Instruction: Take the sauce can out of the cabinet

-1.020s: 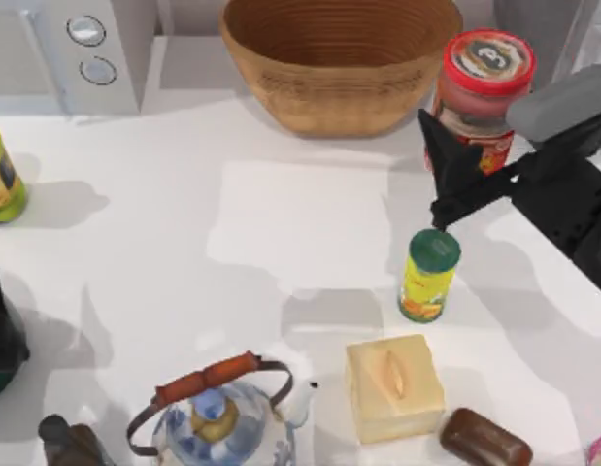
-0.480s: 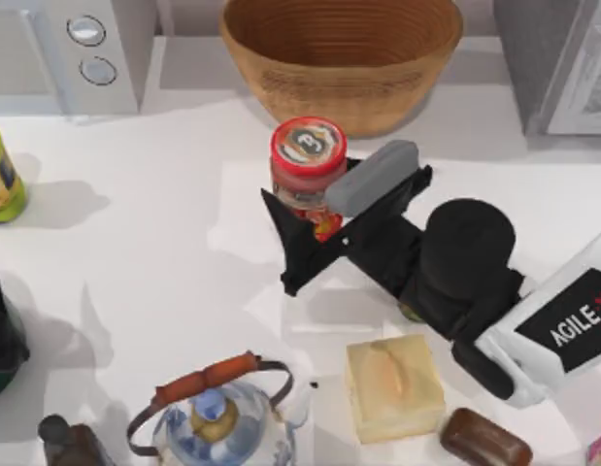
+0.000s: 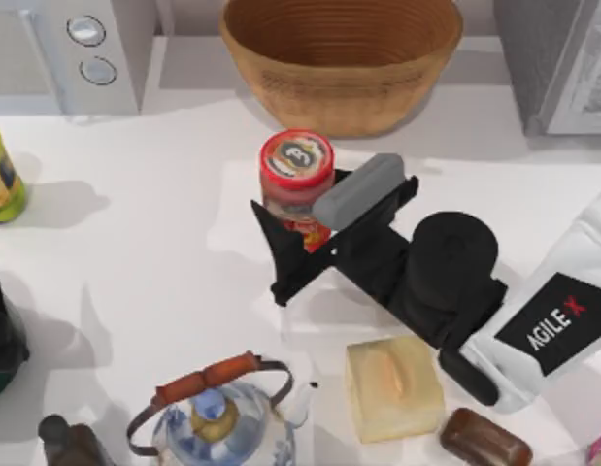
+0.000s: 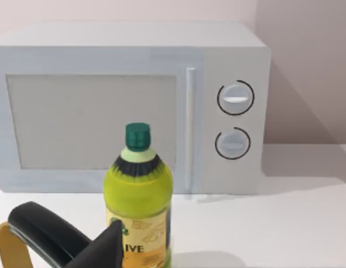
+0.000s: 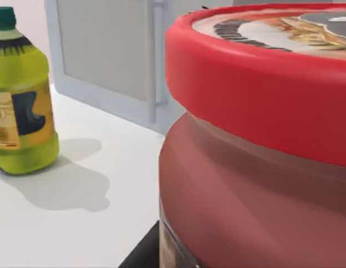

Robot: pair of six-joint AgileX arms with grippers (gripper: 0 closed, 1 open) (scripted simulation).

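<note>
The sauce can [image 3: 296, 173], a short red cylinder with a dark round emblem on its lid, is held upright above the middle of the table, in front of the basket. My right gripper [image 3: 312, 221] is shut on it, one black finger on its left side and the grey-capped finger on its right side. Up close, the can [image 5: 256, 139] shows its red rim and darker body. The grey cabinet [image 3: 557, 63] with its pale front panel stands at the back right, well apart from the can. My left gripper [image 4: 66, 245] is parked by the table's left side.
A wicker basket [image 3: 339, 58] sits at the back centre and a white microwave [image 3: 86, 49] at the back left. A green oil bottle [image 3: 1, 180] stands at the left edge. A kettle [image 3: 217, 417], a pale yellow block [image 3: 392, 388] and a brown piece [image 3: 484, 442] line the front.
My right gripper has carried the sauce can from beside the cabinet leftward to the table's middle. In the last half second it shifted slightly left and lower.
</note>
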